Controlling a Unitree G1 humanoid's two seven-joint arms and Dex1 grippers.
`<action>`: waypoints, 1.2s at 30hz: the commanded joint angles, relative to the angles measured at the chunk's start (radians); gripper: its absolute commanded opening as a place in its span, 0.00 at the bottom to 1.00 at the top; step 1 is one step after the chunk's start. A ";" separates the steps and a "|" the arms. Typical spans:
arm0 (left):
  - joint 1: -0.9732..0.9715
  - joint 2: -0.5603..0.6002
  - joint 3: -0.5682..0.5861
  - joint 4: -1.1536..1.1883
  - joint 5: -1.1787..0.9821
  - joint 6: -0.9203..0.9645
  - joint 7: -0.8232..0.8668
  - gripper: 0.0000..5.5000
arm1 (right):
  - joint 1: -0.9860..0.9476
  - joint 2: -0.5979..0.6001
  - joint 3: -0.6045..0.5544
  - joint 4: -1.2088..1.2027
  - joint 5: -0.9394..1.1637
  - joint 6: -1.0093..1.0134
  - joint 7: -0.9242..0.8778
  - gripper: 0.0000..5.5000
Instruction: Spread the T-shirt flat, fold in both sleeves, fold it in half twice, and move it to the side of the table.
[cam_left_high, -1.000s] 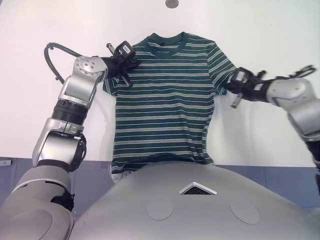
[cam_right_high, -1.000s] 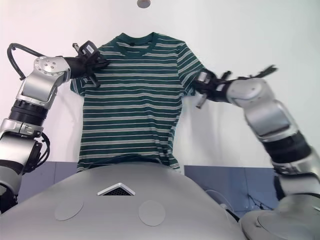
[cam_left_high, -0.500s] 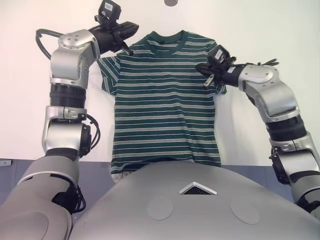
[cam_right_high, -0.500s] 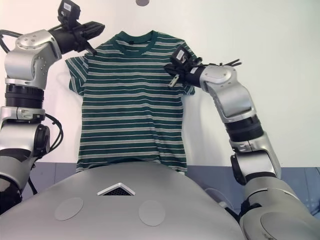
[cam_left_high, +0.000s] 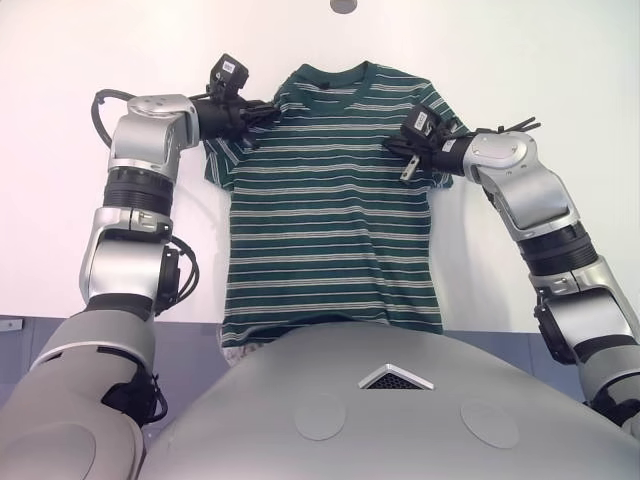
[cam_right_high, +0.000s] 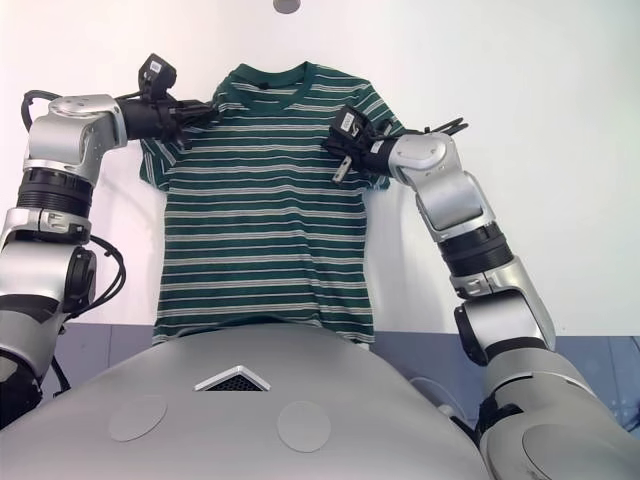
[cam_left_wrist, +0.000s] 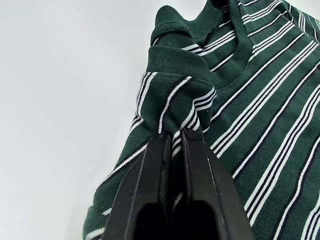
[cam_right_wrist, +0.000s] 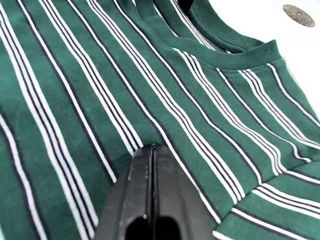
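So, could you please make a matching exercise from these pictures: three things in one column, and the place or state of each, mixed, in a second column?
1. left gripper
2. right gripper
3. grey disc

A. on the white table, beyond the collar
B. shut on a bunched shoulder
C. shut on the T-shirt, over its striped chest

Pairs: 1-B, 2-C, 3-A.
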 joint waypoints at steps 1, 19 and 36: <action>0.054 -0.022 0.007 -0.150 -0.028 0.056 0.016 0.01 | 0.056 -0.014 0.031 0.037 -0.051 0.044 -0.004 0.00; -0.126 -0.132 0.074 0.229 0.066 0.054 0.410 0.01 | 0.063 -0.008 0.059 0.051 -0.115 0.028 -0.001 0.00; -0.239 -0.004 0.279 0.403 0.005 -0.225 0.334 0.11 | -0.074 0.067 -0.017 0.402 -0.206 -0.173 -0.168 0.00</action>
